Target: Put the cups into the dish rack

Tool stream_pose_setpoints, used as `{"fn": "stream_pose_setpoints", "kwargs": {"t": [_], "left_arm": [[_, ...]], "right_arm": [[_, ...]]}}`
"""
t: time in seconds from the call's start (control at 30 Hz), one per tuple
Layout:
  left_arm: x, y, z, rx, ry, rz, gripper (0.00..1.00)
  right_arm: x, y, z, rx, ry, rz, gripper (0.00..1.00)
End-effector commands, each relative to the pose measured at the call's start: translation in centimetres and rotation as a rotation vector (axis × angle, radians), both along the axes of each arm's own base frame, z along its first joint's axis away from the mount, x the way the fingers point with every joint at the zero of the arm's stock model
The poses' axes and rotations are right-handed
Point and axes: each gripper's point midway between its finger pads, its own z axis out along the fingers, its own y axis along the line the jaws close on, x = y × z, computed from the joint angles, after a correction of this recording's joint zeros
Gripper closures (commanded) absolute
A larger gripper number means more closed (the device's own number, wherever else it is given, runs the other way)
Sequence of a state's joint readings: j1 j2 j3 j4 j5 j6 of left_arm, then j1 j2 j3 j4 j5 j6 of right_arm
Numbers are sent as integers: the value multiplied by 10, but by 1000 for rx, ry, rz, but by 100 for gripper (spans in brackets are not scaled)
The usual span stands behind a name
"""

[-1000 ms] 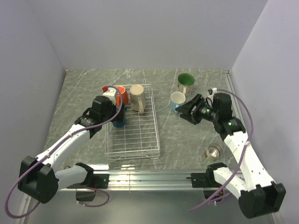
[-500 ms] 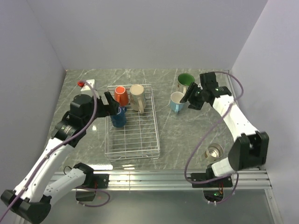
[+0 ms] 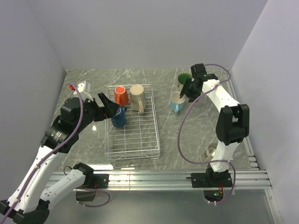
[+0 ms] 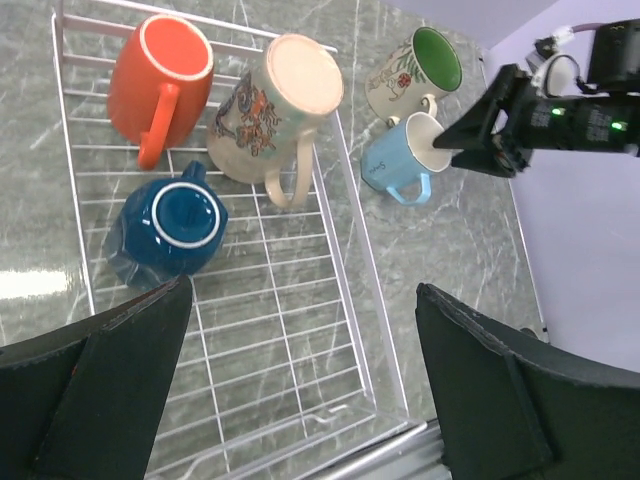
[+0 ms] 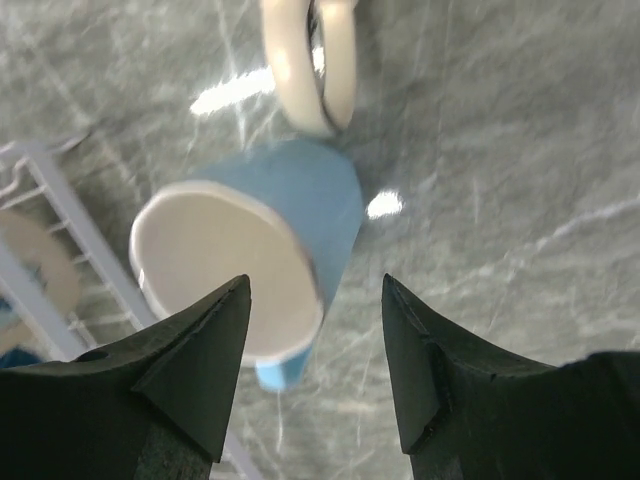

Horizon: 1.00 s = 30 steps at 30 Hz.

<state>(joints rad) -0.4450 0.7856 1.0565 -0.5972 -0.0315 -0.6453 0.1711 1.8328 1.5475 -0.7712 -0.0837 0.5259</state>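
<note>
**Rack.** White wire-grid dish rack [image 3: 135, 140], on the grey marbled worktop [image 3: 168, 79], left of centre.
- At the far end, side by side: orange-red glazed mug [image 3: 120, 94] and tall beige patterned mug [image 3: 137, 97].
- Just nearer, by the left wall: dark-blue rounded mug [image 3: 119, 116].
- The near half is unoccupied.

**Outside the rack.**
- Light-blue ceramic mug [image 3: 176, 101], right of the rack's far end and just beside the cream mug with green inside [image 3: 185, 80].
- Small metallic cup [image 3: 211, 151], near the right edge, partly hidden by the right arm.

**Hazards, as judged.**
- The cream mug's handle sits close behind the light-blue mug, so a closing or straying finger could knock it.
- A hold on the rim alone, on a glazed wall, may slip and tip the mug in transit.
- The rack's wire wall could catch the mug's base on the way in.
- Both arms work near the rack's far end and could crowd each other.

**Right pincer** [image 5: 315, 290]. The jaws are spread and grip nothing, with one finger on either side of the light-blue mug at its rim (contact cannot be told). The arm is stretched far forward, wrist turned in towards the rack.

**Left pincer** [image 4: 302, 290]. It is spread to its widest and empty, hanging above the rack's left side near the dark-blue mug. The arm is raised, elbow bent.
</note>
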Motion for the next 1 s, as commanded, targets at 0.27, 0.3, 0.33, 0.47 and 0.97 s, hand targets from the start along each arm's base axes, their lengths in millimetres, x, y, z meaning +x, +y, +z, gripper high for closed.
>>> {"fn": "stream_pose_setpoints", "kwargs": {"t": [0.27, 0.3, 0.33, 0.47, 0.97], "left_arm": [[-26, 9, 37, -91, -19, 24, 1], [-27, 8, 37, -98, -18, 18, 1], [-27, 7, 37, -102, -19, 11, 1], [-27, 4, 40, -117, -24, 1, 1], [-33, -46, 89, -258, -79, -263, 1]], "right_arm": [[6, -12, -29, -76, 42, -1, 63], [4, -11, -30, -71, 42, 5, 70], [3, -10, -30, -67, 44, 9, 82], [2, -3, -23, -45, 30, 23, 100], [-48, 50, 181, 363, -396, 174, 100]]}}
